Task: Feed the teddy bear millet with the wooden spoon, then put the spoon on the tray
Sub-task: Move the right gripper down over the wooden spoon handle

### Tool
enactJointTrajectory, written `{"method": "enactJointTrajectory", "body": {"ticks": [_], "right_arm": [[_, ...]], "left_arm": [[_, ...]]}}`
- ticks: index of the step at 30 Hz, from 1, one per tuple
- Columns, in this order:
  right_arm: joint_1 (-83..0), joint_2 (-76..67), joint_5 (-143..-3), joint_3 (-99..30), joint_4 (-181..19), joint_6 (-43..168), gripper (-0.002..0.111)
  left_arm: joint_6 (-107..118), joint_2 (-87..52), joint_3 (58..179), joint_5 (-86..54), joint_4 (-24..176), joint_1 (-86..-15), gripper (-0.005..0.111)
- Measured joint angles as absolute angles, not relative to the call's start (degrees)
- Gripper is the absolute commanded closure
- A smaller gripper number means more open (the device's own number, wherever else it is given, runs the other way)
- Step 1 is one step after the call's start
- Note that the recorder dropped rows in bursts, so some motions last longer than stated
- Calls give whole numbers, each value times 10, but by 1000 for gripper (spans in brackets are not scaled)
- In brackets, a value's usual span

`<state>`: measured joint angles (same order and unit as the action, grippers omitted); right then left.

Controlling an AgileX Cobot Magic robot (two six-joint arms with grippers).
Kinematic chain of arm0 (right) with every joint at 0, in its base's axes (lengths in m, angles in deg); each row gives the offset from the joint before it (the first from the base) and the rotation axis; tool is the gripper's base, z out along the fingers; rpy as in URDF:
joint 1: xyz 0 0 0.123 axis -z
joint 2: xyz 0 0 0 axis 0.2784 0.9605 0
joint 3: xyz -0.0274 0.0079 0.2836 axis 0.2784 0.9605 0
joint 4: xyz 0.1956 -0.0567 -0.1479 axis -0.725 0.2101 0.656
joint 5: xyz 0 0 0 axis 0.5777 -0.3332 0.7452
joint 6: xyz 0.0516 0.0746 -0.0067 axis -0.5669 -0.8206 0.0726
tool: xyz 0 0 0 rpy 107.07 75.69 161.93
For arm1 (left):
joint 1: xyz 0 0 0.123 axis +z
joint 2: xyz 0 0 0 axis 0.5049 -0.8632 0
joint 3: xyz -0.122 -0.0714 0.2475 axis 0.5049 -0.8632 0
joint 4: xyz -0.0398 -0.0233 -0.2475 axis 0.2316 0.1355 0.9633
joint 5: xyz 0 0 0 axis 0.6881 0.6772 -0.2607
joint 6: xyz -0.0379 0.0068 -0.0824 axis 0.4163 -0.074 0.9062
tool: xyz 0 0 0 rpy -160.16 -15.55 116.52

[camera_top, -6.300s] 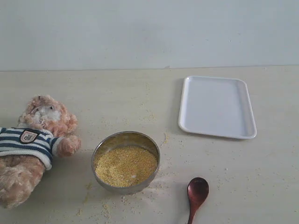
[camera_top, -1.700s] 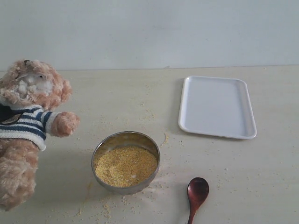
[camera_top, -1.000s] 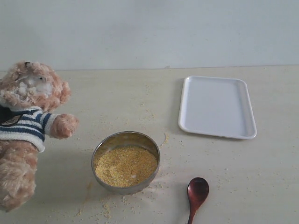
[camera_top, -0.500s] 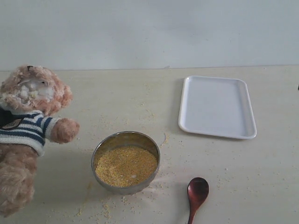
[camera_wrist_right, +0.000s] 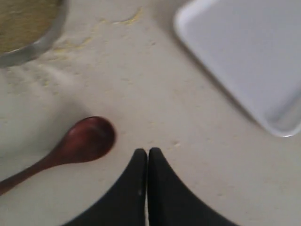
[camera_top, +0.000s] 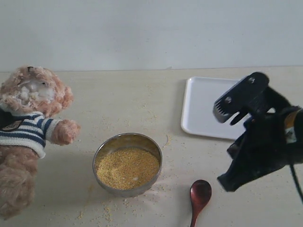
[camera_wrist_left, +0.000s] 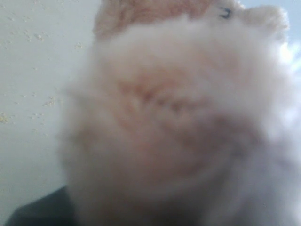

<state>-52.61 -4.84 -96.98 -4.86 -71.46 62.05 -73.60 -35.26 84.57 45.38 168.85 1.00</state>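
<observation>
The teddy bear (camera_top: 29, 127) is held upright at the table's left edge, facing the bowl. Its fur (camera_wrist_left: 178, 122) fills the left wrist view and hides my left gripper's fingers, which seem closed in the plush. The wooden spoon (camera_top: 200, 195) lies on the table to the right of the steel bowl (camera_top: 102, 150) heaped with millet (camera_top: 127, 168). My right gripper (camera_top: 228, 183) hangs shut and empty just right of the spoon's bowl (camera_wrist_right: 87, 140), its tips (camera_wrist_right: 147, 151) together and not touching the spoon. The white tray (camera_top: 203, 106) lies behind, partly covered by the right arm.
Loose millet crumbs are scattered around the bowl and toward the tray (camera_wrist_right: 244, 61). The bowl's rim (camera_wrist_right: 44, 42) shows at a corner of the right wrist view. A pale wall closes off the back of the table.
My right arm has come in from the right and dropped beside the spoon. The bear, lying flat at first, now stands upright and has barely shifted in the last second.
</observation>
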Motion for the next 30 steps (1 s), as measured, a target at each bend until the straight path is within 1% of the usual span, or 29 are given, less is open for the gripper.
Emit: {"method": "enactJointTrajectory", "body": {"ticks": [2, 3, 4, 6, 8, 10, 11, 12, 17, 25, 30], "right_arm": [[-569, -32, -977, -49, -718, 574, 107], [-588, -21, -978, -49, -720, 550, 105], [-603, -12, -977, -49, -720, 532, 101], [-636, 12, -964, -49, -725, 495, 85], [-665, 35, -945, -49, -728, 463, 64], [-693, 54, -931, -49, -729, 437, 45], [-705, 64, -927, -49, -729, 425, 39], [-715, 73, -925, -49, -730, 412, 35], [-733, 114, -947, -49, -730, 351, 35], [-733, 153, -925, -49, -730, 302, 35], [-733, 162, -942, -49, -728, 291, 35]], "left_arm": [[-736, -353, 846, 454, 1689, 10, 102], [-736, -353, 846, 454, 1689, 10, 102], [-736, -353, 846, 454, 1689, 10, 102], [-736, -353, 846, 454, 1689, 10, 102], [-736, -353, 846, 454, 1689, 10, 102], [-736, -353, 846, 454, 1689, 10, 102], [-736, -353, 846, 454, 1689, 10, 102], [-736, -353, 846, 454, 1689, 10, 102], [-736, -353, 846, 454, 1689, 10, 102], [-736, -353, 846, 454, 1689, 10, 102], [-736, -353, 846, 454, 1689, 10, 102]]}}
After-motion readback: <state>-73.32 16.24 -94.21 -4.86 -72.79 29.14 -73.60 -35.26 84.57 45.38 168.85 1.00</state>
